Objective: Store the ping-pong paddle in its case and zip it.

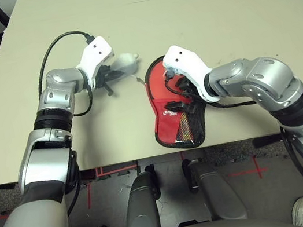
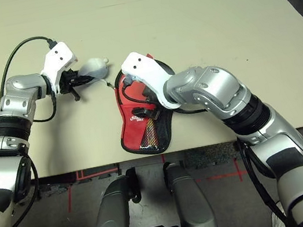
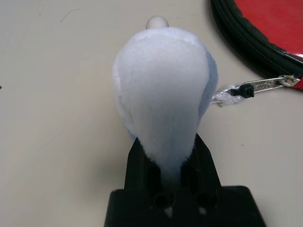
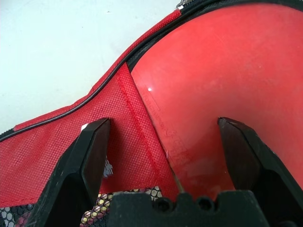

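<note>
Left wrist view: left claw (image 3: 165, 163) clamped on soft grey-white pull (image 3: 163, 92), zipper tab (image 3: 265, 86) beside | right claw (image 4: 173, 156) agape over paddle (image 4: 227, 85) inside case (image 4: 61, 142) on worktop (image 1: 209, 9) | step: zipping | next: draw pull along rim.

Soft lump (image 3: 163, 99) in pincer (image 3: 165, 156) (clamped)
</note>
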